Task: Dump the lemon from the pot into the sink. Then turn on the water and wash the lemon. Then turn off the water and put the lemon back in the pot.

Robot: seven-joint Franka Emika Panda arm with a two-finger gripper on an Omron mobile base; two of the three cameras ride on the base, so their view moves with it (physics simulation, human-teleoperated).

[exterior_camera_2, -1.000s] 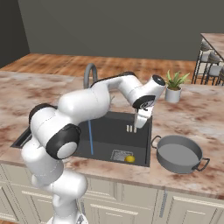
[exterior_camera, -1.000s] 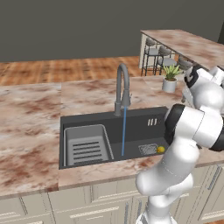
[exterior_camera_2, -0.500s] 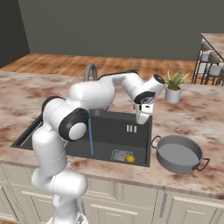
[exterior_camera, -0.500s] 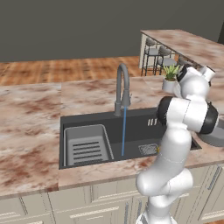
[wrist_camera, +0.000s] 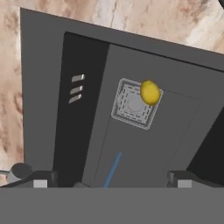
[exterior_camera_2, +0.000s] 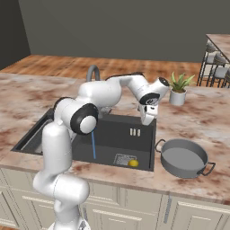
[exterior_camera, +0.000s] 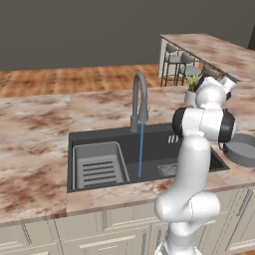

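Lemon lies in sink amid marbled counter.

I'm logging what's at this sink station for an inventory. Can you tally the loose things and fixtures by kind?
Lemon: 1, in the sink at the drain grate
Pot: 1, grey, on the counter right of the sink
Potted plant: 1
Faucet: 1, with water running
Ribbed rack insert: 1
Total: 5

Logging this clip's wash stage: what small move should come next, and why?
Probably lower the gripper toward the lemon. It lies at the edge of the drain grate in the sink, apart from the running water, while the pot sits empty on the counter.
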